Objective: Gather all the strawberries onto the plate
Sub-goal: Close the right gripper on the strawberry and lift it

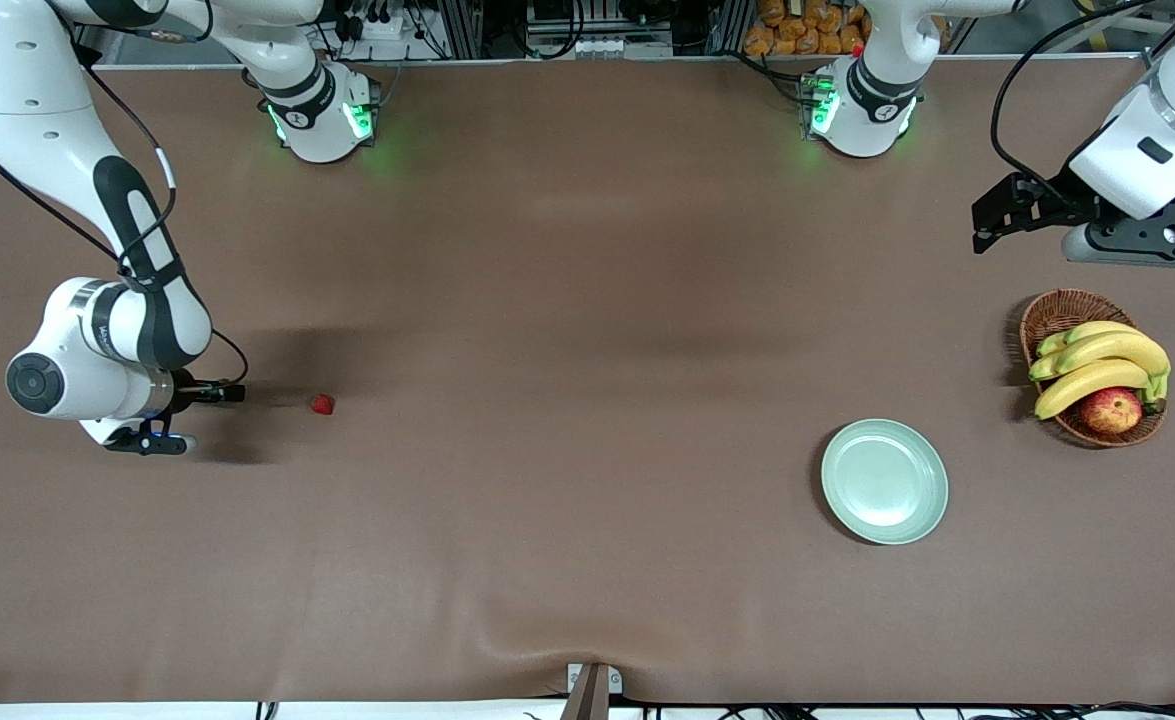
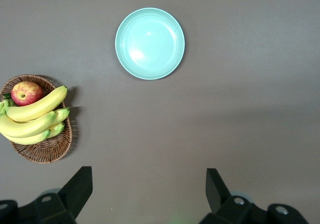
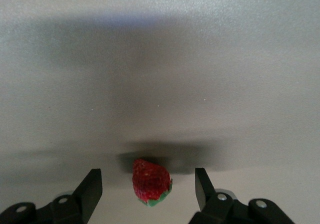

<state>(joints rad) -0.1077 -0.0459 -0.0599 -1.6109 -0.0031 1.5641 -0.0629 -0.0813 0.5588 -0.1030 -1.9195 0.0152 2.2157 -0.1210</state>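
While left hand (image 2: pixel 148 196) waits agape, right hand (image 3: pixel 147 194) straddles strawberry (image 3: pixel 150 181), fingers apart.

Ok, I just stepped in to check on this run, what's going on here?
The right gripper is low over the table at the right arm's end, its open fingers on either side of a strawberry that is not gripped yet. The plate is empty, toward the left arm's end, beside a basket of bananas and an apple. The left gripper waits open above the table near the basket.
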